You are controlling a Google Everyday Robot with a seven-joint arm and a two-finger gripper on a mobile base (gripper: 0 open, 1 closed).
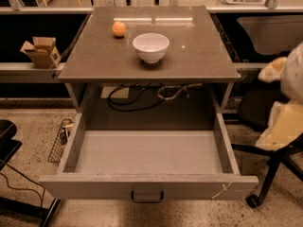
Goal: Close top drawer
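Observation:
The top drawer [94, 187] is a wide grey drawer pulled fully out from under the table, open and empty inside. Its front panel faces me at the bottom of the view, with a small dark bail handle [147, 196] at centre and a white scratch [221, 189] near the right end. My gripper [283, 122] shows as a pale white and yellowish shape at the right edge, to the right of the drawer and apart from it, level with the drawer's right wall.
A white bowl [150, 47] and an orange ball [119, 29] sit on the brown tabletop [199, 56]. Cables [137, 96] hang behind the drawer. A cardboard box [41, 51] rests on a left shelf. A wheeled chair base [265, 183] stands at the right, and a black stand [14, 174] at the left.

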